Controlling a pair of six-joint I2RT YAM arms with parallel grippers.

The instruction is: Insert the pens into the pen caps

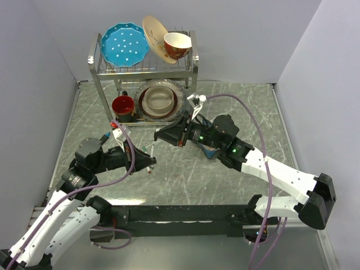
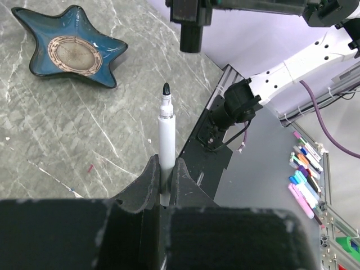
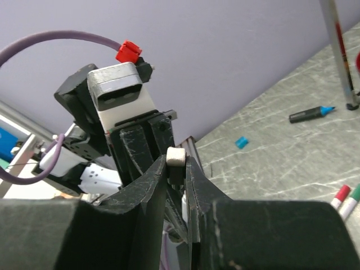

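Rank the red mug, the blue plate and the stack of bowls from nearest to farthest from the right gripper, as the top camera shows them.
Measured from the right gripper:
1. Stack of bowls: just beyond the fingertips, under the rack.
2. Red mug: left of the bowls, also under the rack.
3. Blue plate: on the rack's upper shelf, at its left end, clearly farthest.

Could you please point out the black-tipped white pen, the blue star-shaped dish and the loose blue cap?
Black-tipped white pen [image 2: 166, 143], left wrist view, mid-barrel.
Blue star-shaped dish [image 2: 70, 54], left wrist view, brown centre.
Loose blue cap [image 3: 242, 142], right wrist view, its middle.
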